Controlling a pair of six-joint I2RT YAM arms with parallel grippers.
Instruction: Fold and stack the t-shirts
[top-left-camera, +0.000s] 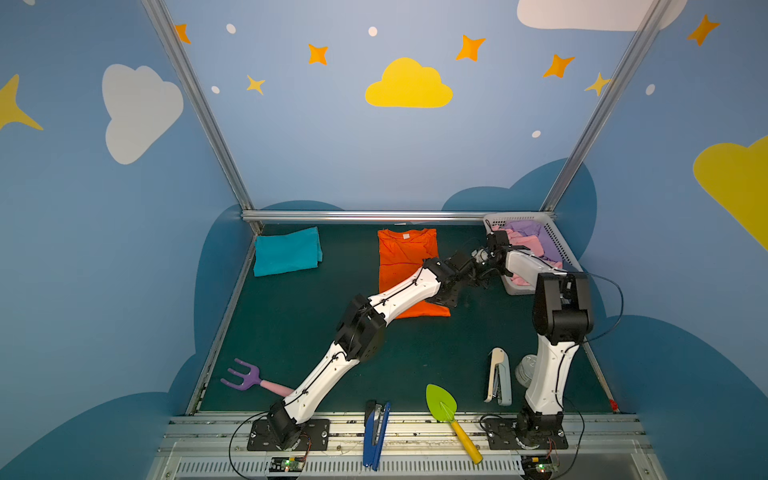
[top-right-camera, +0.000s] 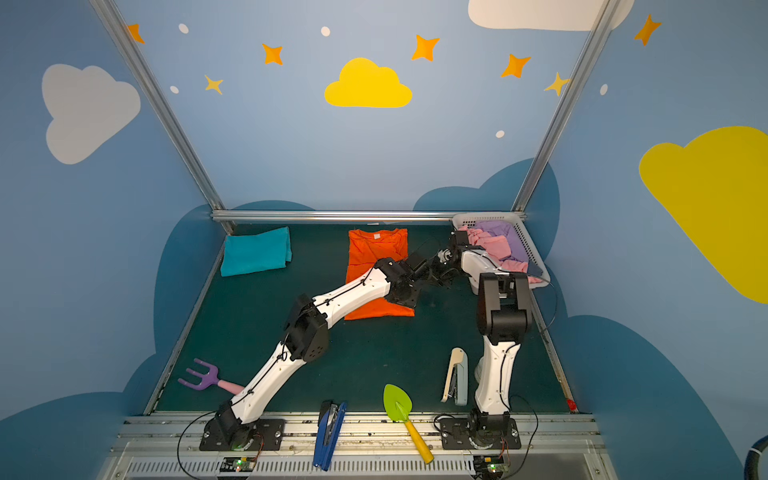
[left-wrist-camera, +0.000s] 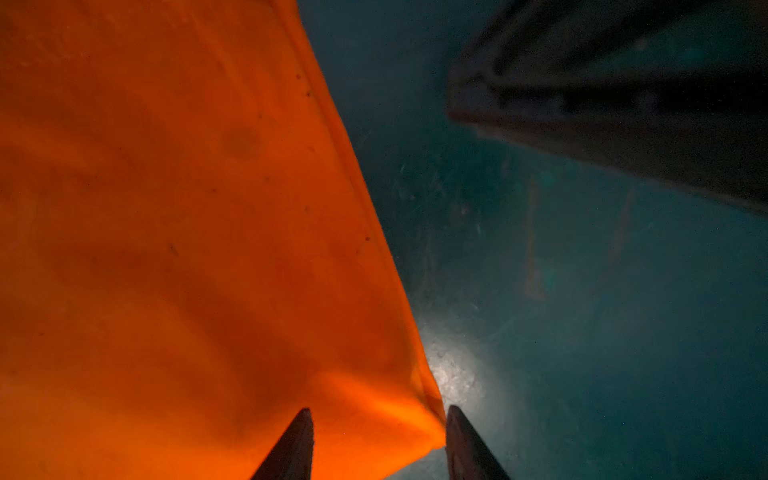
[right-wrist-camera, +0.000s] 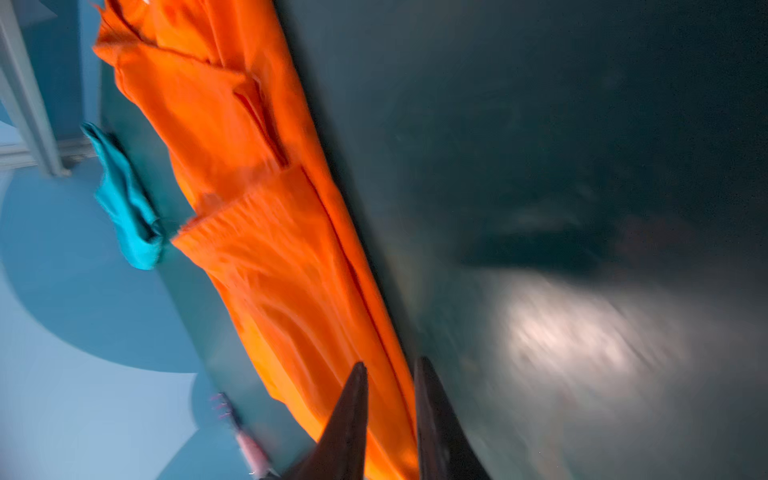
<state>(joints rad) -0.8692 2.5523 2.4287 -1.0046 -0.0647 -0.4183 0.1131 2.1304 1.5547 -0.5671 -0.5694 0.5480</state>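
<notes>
An orange t-shirt (top-left-camera: 401, 257) lies flat and lengthwise in the middle of the dark green table, its white neck label at the far end. A teal t-shirt (top-left-camera: 286, 251) sits folded at the back left. My left gripper (left-wrist-camera: 380, 411) is at the orange shirt's (left-wrist-camera: 187, 249) near right corner, open, with the corner lying between its spread fingers. My right gripper (right-wrist-camera: 392, 361) is by the orange shirt's (right-wrist-camera: 257, 257) right edge, jaws nearly together with that edge showing in the narrow gap. That view is blurred, so I cannot tell whether they pinch it. In both top views the two grippers meet beside that edge.
A white lattice basket (top-left-camera: 557, 243) holding pink and purple cloth stands at the back right, just behind the right arm. Along the front lie a purple toy fork (top-left-camera: 243, 374), a blue stapler (top-left-camera: 376, 432), a green trowel (top-left-camera: 442, 405) and a beige stapler (top-left-camera: 498, 376).
</notes>
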